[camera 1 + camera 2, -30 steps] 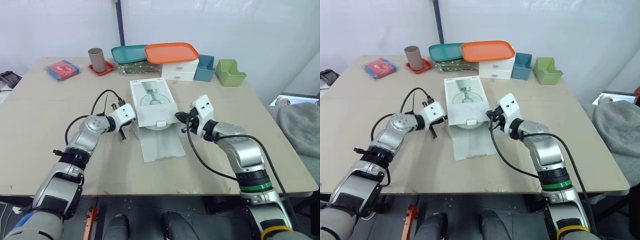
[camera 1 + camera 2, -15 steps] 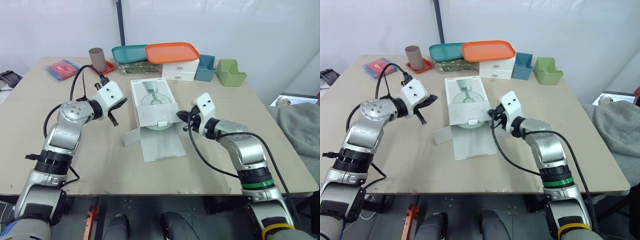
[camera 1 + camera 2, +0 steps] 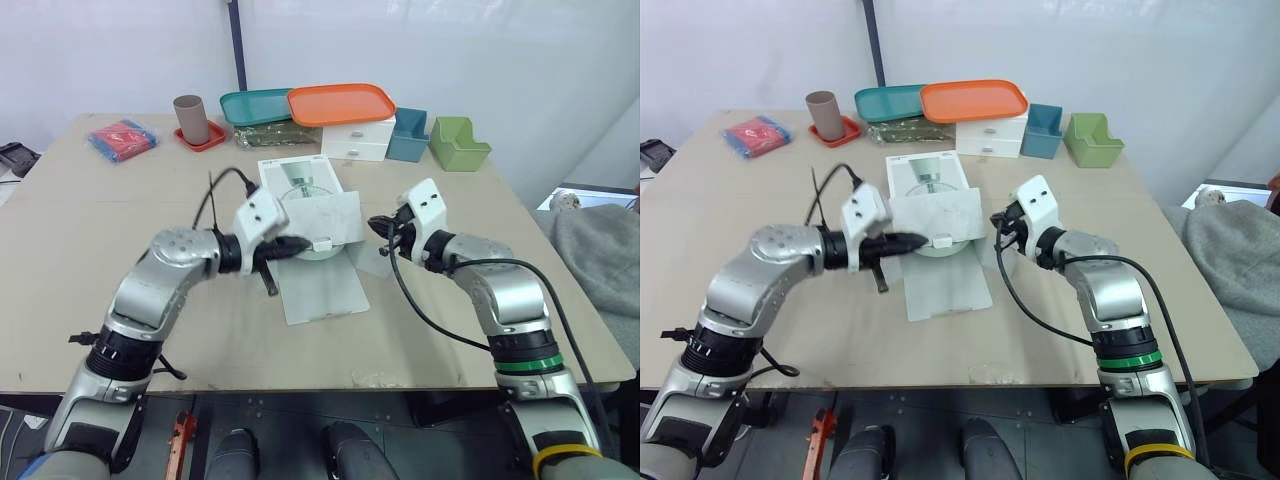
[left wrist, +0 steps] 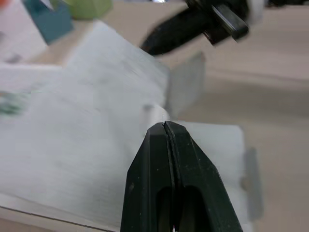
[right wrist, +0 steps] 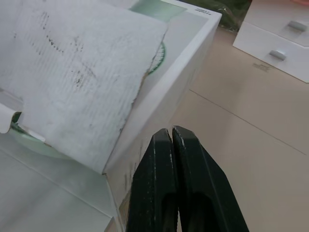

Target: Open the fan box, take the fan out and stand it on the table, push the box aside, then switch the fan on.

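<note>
The white fan box [image 3: 300,176] lies flat at the table's middle. Its long front lid [image 3: 320,288] rests open on the tabletop. A white inner panel [image 3: 322,215] is lifted over the box mouth, and the pale green fan [image 5: 159,50] peeks out beneath it. My left gripper [image 3: 300,243] is shut, its tips right at the panel's small tab [image 4: 155,115]; I cannot tell whether the tab is pinched. My right gripper [image 3: 376,225] is shut and hovers beside the box's right wall [image 5: 159,92], above a grey side flap [image 3: 385,252].
Along the table's far edge stand a brown cup [image 3: 190,118], a teal tray [image 3: 255,105], an orange tray [image 3: 342,103] on a white drawer unit [image 3: 358,142], a blue bin [image 3: 408,136] and a green bin [image 3: 458,145]. A red packet [image 3: 125,138] lies far left.
My left arm swung from the box's left side, up and away, then in to the front tab. The inner panel rose off the box. My right gripper lifted slightly to the right.
</note>
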Tool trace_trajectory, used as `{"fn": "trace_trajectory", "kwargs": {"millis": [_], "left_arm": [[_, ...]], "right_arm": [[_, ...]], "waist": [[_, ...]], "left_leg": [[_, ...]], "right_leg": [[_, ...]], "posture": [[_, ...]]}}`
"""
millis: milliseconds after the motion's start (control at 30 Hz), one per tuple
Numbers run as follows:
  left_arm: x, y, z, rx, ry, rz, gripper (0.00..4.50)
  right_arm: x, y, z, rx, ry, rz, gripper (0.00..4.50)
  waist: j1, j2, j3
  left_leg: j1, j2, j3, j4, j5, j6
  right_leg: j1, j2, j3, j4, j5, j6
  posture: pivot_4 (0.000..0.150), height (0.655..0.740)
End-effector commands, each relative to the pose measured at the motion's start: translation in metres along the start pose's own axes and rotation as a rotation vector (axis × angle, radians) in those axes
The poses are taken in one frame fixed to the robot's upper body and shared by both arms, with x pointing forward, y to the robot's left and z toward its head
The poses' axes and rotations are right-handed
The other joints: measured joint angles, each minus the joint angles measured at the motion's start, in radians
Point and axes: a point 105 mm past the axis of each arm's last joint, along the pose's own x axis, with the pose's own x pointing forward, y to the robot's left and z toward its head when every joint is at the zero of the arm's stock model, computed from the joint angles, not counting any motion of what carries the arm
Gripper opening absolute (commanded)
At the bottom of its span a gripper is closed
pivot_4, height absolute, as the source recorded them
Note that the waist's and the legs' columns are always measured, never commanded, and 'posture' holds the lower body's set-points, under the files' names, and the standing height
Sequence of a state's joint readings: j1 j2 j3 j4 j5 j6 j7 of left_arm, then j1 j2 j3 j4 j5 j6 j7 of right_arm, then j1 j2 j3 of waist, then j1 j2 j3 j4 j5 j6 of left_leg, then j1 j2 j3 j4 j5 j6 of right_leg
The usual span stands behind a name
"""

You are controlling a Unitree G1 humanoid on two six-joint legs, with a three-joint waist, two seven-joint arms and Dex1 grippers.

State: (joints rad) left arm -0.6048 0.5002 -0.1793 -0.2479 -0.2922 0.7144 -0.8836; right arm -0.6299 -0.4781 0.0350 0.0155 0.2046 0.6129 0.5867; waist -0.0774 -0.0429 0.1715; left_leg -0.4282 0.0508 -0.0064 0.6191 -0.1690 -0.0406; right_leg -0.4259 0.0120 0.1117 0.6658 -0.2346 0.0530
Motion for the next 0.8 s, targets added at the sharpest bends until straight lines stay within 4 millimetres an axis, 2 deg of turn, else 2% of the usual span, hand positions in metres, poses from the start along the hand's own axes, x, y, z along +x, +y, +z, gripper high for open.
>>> {"fn": "trace_trajectory", "kwargs": {"millis": [33, 233, 300, 433, 533, 633, 800], "left_arm": [[-0.002, -0.017, 0.003, 0.000, -0.014, -0.053, 0.00], [-0.008, -0.031, -0.025, -0.098, 0.042, -0.030, 0.00], [-0.012, -0.029, -0.043, -0.118, 0.091, 0.027, 0.00], [-0.017, -0.014, -0.062, -0.189, 0.125, 0.179, 0.00], [-0.017, -0.004, -0.061, -0.226, 0.086, 0.287, 0.00], [-0.012, 0.002, -0.061, -0.224, 0.053, 0.346, 0.00], [-0.024, 0.009, -0.064, -0.208, 0.069, 0.413, 0.00]], "right_arm": [[-0.007, -0.018, 0.019, -0.030, -0.053, -0.057, 0.08], [0.000, -0.019, 0.014, -0.024, -0.035, -0.038, 0.08], [0.007, -0.014, 0.007, -0.025, -0.015, -0.016, 0.08], [0.020, -0.004, -0.001, -0.010, 0.003, 0.057, 0.08], [0.024, 0.005, -0.001, -0.009, -0.005, 0.101, 0.08], [0.024, 0.010, -0.012, -0.012, 0.016, 0.126, 0.08], [0.025, 0.022, -0.014, -0.013, 0.014, 0.166, 0.08]], "waist": [[0.000, 0.001, 0.000], [-0.001, 0.002, 0.001], [0.000, 0.002, 0.001], [0.000, 0.002, 0.001], [0.001, 0.002, 0.001], [0.002, 0.003, 0.002], [0.001, 0.003, 0.002]], "left_leg": [[0.000, 0.000, 0.000, 0.000, 0.000, 0.000], [0.000, 0.000, 0.000, 0.000, 0.000, 0.000], [0.000, 0.000, 0.000, 0.000, 0.000, 0.000], [0.001, 0.000, 0.000, 0.000, 0.000, 0.000], [0.000, 0.000, 0.000, 0.000, 0.000, 0.000], [0.000, -0.001, 0.000, 0.000, 0.000, 0.000], [0.000, 0.000, 0.000, 0.000, 0.000, 0.000]], "right_leg": [[0.000, 0.000, 0.000, 0.000, 0.000, 0.000], [0.000, 0.000, 0.000, 0.000, 0.000, 0.000], [0.000, 0.000, 0.000, 0.000, 0.000, 0.000], [0.000, 0.000, 0.000, 0.000, 0.000, 0.000], [0.000, 0.000, 0.000, 0.000, 0.000, 0.000], [0.000, -0.001, 0.000, 0.000, 0.000, 0.000], [0.000, 0.000, 0.000, 0.000, 0.000, 0.000]], "posture": [[0.150, 0.7400], [0.150, 0.7400], [0.150, 0.7400], [0.150, 0.7400], [0.150, 0.7400], [0.150, 0.7400], [0.150, 0.7400]]}}
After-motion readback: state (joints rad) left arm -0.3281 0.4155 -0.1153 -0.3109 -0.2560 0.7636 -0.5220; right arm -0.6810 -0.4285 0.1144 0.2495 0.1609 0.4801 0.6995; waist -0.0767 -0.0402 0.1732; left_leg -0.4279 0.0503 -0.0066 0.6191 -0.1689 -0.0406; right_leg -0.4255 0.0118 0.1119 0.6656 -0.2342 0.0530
